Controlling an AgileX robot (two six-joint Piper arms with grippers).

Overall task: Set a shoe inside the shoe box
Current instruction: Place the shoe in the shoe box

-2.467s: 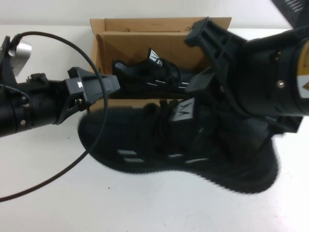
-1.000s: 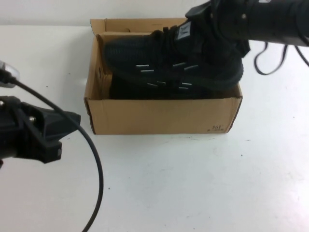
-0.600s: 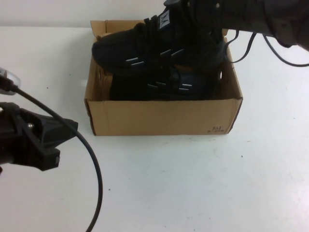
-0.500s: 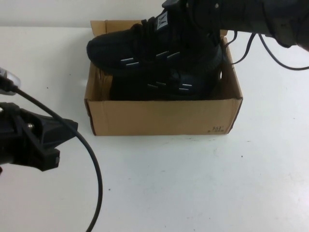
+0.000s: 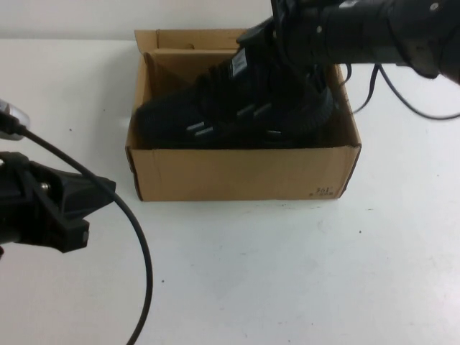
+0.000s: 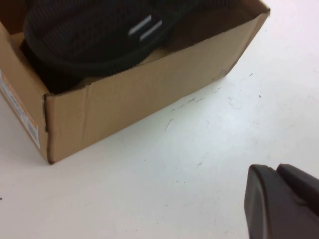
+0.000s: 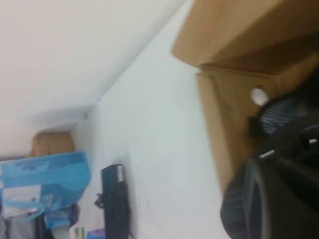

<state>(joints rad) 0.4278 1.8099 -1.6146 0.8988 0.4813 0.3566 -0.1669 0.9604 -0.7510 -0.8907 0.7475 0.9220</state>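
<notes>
Shoe point(image 5: 237, 108) inside shoe box point(image 5: 237, 172).

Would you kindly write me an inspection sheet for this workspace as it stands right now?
Surface: white table, small dark specks.
Job's things: black knit-mesh shoe with white dashes, tilted toe-down inside the open brown cardboard shoe box; anything beneath it is too dark to tell.
Clutter: a black object seen on the table.
Grippers: right gripper above the box at the shoe's heel end, apparently holding it; left gripper parked near the table's left edge, holding nothing.
Cables: black cable looping from the left arm; another by the right arm.
Surroundings: pale wall; blue bag in the right wrist view.
</notes>
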